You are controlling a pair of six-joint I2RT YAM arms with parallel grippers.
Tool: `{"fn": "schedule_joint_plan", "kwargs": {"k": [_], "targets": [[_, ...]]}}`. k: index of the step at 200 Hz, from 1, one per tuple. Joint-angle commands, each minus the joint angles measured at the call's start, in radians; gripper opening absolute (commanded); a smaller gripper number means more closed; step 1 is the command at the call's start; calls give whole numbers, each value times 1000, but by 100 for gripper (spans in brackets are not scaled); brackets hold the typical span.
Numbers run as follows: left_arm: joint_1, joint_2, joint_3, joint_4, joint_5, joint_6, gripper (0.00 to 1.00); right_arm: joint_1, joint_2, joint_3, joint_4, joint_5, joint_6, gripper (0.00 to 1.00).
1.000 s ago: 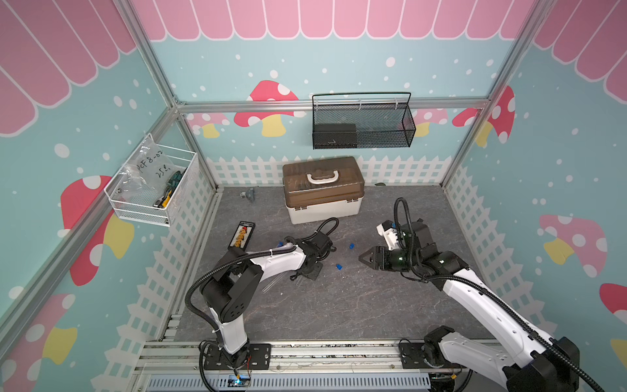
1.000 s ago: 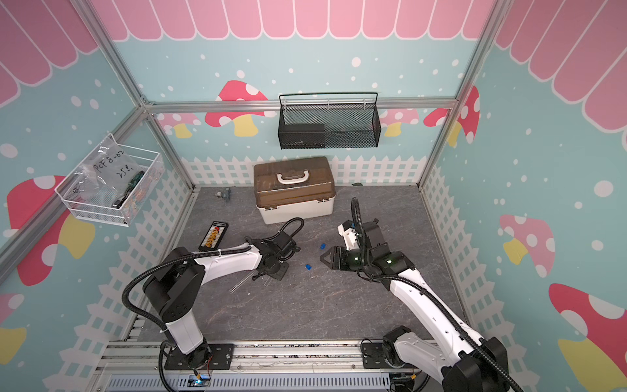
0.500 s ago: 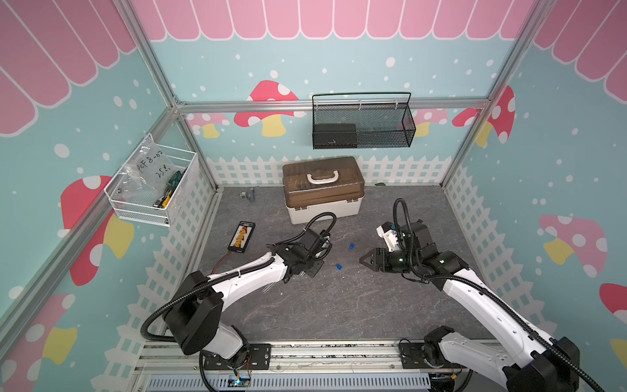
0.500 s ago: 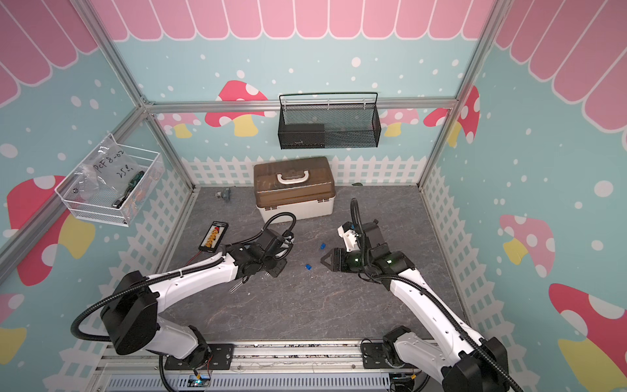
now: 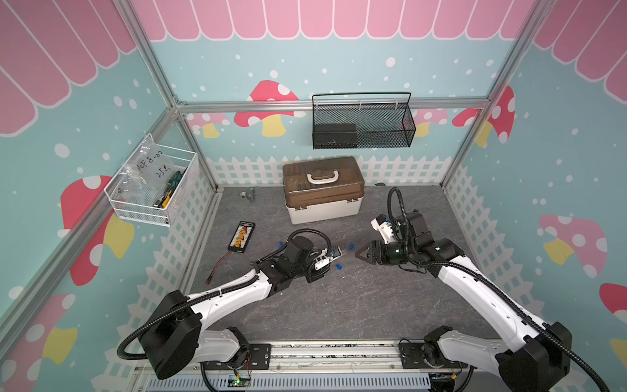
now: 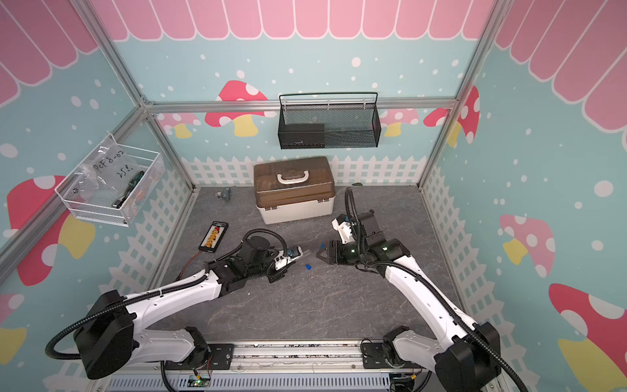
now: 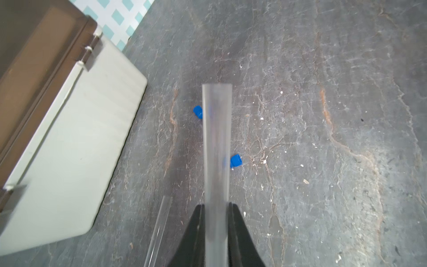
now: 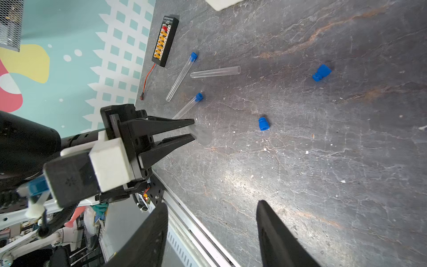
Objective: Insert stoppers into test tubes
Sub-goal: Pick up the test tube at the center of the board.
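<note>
My left gripper (image 5: 334, 254) is shut on a clear test tube (image 7: 216, 150), which sticks out past the jaws above the table, open end forward. Two loose blue stoppers (image 7: 197, 112) (image 7: 236, 160) lie on the grey floor beneath it, also visible in the right wrist view (image 8: 263, 123) (image 8: 321, 72). Behind the left gripper (image 8: 194, 130) lie three more tubes: two with blue stoppers in them (image 8: 182, 75) (image 8: 188, 105) and one unstoppered (image 8: 215, 71). My right gripper (image 5: 359, 254) (image 8: 211, 205) faces the held tube from a short distance, open and holding nothing.
A brown-lidded toolbox (image 5: 322, 190) stands at the back centre. A black board with yellow connectors (image 5: 241, 236) and a red wire lies at the left. A black mesh basket (image 5: 361, 122) hangs on the back wall and a white wire basket (image 5: 152, 190) on the left wall.
The left arm has lowered its elbow and stretched out, carrying the tube slightly right toward the right gripper. The right gripper has stayed almost in place.
</note>
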Motion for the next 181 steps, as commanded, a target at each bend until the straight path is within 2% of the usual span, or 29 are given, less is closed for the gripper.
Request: {"fn": "schedule_joint_plan", "kwargs": {"k": [1, 83, 181], "targets": [[-3, -18, -12, 76, 75, 82, 19, 11, 14, 30, -3, -42, 10, 62], [-11, -35, -27, 74, 113, 108, 19, 69, 93, 10, 126, -97, 84, 62], [-14, -43, -32, 85, 128, 105, 18, 101, 130, -36, 233, -116, 154, 45]]}}
